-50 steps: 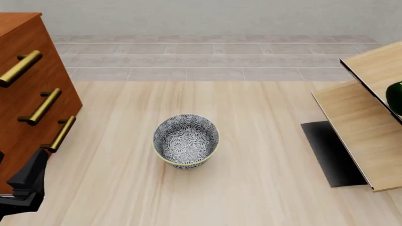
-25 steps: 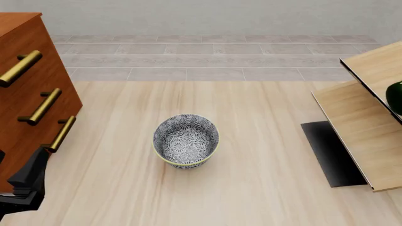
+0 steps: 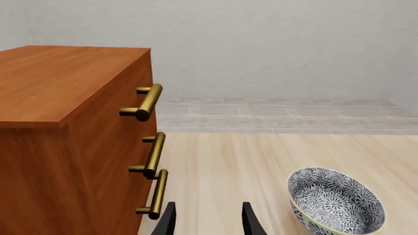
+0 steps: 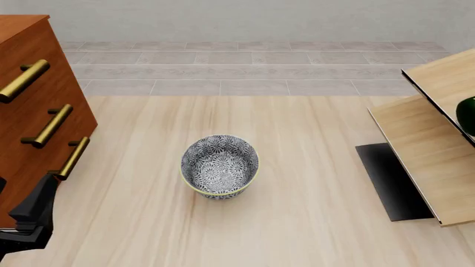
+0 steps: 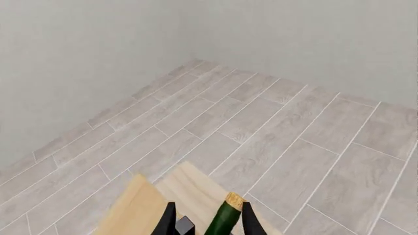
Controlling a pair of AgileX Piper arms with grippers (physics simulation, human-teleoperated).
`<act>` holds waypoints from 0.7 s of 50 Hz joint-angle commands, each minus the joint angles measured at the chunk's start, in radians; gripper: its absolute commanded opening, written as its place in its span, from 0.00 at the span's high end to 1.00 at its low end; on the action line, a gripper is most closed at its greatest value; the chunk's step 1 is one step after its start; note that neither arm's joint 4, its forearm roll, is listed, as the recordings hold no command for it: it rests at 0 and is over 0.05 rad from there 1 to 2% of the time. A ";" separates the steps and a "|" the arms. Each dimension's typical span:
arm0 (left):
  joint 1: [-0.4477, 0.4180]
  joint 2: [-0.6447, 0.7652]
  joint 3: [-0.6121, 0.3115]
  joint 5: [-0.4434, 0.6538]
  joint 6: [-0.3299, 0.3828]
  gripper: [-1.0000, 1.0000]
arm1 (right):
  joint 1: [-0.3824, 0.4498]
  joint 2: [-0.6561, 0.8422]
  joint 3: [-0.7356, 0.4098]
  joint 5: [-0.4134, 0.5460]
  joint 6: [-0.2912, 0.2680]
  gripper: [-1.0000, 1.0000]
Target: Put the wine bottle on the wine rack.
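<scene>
Resting at the right edge of the front view, the wine bottle (image 4: 468, 115) shows only as a dark green sliver against the upper boards of the wine rack (image 4: 426, 150); the rest is cut off by the frame. In the right wrist view its slim neck and tan cork rise between the two fingertips of the right gripper (image 5: 207, 219), with pale rack boards just below. The fingers stand on either side of the neck, but whether they are pressing it or have let go cannot be told from this angle.

Nothing has shifted across the last second: the green sliver, the rack and the patterned bowl (image 4: 219, 166) sit exactly as they did in the two earlier front pictures. That stillness suggests the bottle is probably already seated on the rack, leaving only release and withdrawal, if those are not done.

The left gripper (image 3: 207, 220) hangs idle low beside the drawer cabinet (image 3: 72, 127), fingers parted with nothing between them, close to the lowest brass handle (image 3: 156, 193). The bowl stands mid-table, well apart from the rack.
</scene>
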 commanded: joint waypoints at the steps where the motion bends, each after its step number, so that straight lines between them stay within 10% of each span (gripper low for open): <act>1: -0.001 -0.008 0.000 0.007 -0.001 0.00 | 0.002 -0.034 -0.018 0.026 0.002 0.00; 35: -0.004 0.021 0.000 -0.026 0.002 0.00 | 0.095 -0.215 0.006 0.095 -0.019 0.00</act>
